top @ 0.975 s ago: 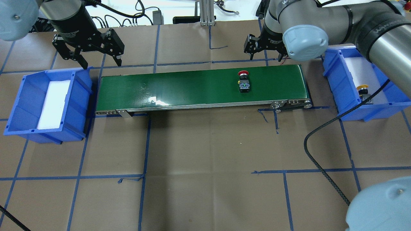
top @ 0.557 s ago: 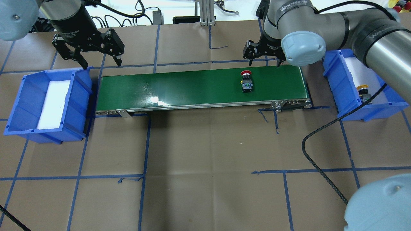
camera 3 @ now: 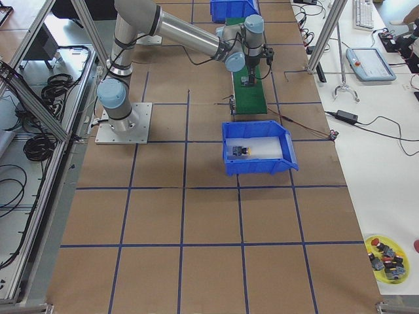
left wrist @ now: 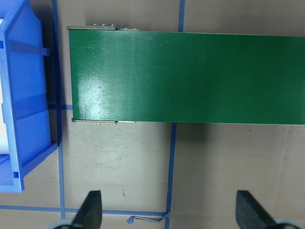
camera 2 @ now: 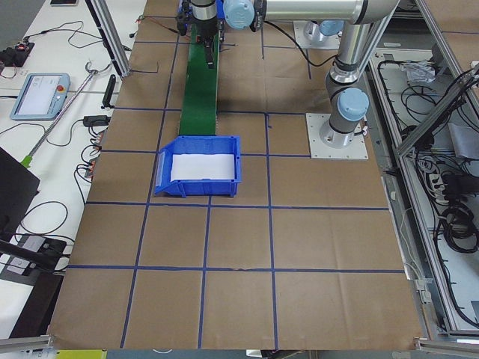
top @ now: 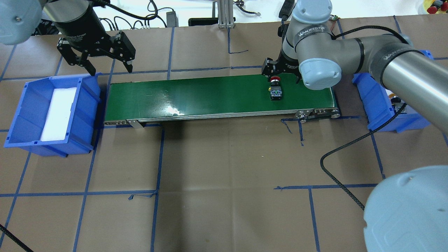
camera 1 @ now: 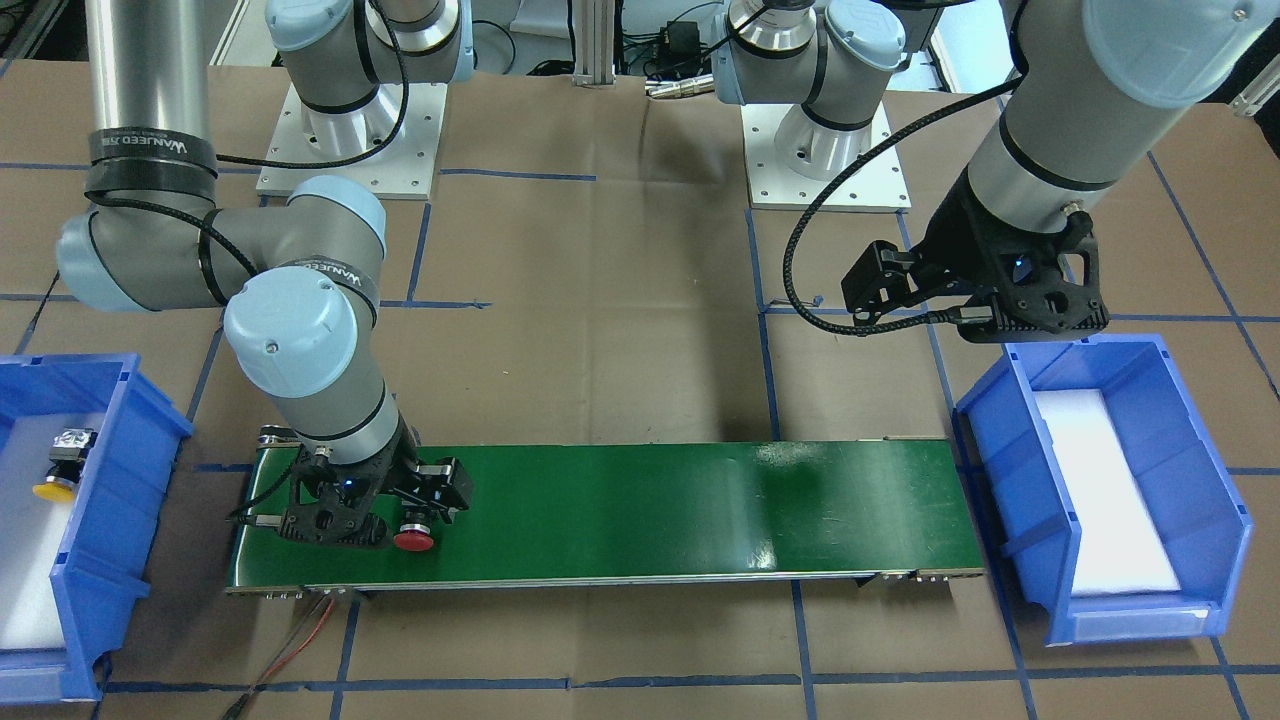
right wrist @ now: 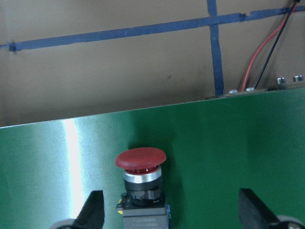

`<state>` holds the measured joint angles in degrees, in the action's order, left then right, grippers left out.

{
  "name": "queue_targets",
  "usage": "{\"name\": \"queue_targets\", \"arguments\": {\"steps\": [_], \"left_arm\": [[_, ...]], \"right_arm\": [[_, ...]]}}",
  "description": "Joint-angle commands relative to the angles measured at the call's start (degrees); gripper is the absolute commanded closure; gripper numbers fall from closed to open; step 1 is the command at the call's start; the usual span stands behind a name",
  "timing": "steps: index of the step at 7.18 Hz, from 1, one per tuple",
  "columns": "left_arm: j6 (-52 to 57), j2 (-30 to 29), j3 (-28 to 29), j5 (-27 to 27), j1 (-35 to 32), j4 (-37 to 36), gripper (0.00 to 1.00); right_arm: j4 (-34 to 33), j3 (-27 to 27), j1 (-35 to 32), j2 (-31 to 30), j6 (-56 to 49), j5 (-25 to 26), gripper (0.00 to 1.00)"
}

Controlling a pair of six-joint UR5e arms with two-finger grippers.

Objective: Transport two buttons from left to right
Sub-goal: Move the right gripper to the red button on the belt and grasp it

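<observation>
Pick of button 2: right gripper (right wrist: 171,210), open, hovers over red button (right wrist: 140,167) on belt (top: 210,94); next lower, centre, close; left gripper (left wrist: 170,210) open, idle.

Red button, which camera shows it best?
The right wrist view: the red button fills the foreground, cap and collar sharp. Overhead shows it small but whole; front-facing shows only part of it. Side views are too distant; left wrist misses it.

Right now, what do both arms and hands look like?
Left arm and right arm: silver tubes, pale-blue joint caps. The right arm's black bands read WANJEED. Left hand and right hand: black, two fingers each. A black braided cable trails along each.
</observation>
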<state>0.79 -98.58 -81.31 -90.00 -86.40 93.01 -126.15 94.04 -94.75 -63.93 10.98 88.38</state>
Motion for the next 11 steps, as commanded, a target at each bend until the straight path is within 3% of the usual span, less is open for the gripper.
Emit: {"name": "queue_targets", "arguments": {"steps": [1, 2, 3, 4, 8, 9, 11], "left_arm": [[0.0, 0.0, 0.0, 0.0, 0.0, 0.0, 0.0], [0.0, 0.1, 0.0, 0.0, 0.0, 0.0, 0.0], [0.0, 0.1, 0.0, 0.0, 0.0, 0.0, 0.0], [0.0, 0.1, 0.0, 0.0, 0.0, 0.1, 0.0], [0.0, 0.0, 0.2, 0.0, 0.0, 0.0, 0.0], [0.0, 0.0, 0.1, 0.0, 0.0, 0.0, 0.0], [0.0, 0.0, 0.2, 0.0, 0.0, 0.0, 0.0]], "right_arm": [[0.4, 0.5, -0.1, 1.2, -0.2, 0.2, 0.2], [0.6, 1.1, 0.0, 1.1, -0.6, 0.3, 0.4], [1.2, 1.1, 0.0, 0.7, -0.7, 0.6, 0.71], [1.9, 1.0, 0.1, 0.4, -0.9, 0.9, 0.95], [4.8, -1.9, 3.7, -5.3, -2.7, 1.1, 0.96], [8.7, -4.1, 6.4, -8.2, -4.7, 1.1, 0.96], [19.1, -10.9, 17.4, -10.5, -25.4, 1.0, 0.96]]}}
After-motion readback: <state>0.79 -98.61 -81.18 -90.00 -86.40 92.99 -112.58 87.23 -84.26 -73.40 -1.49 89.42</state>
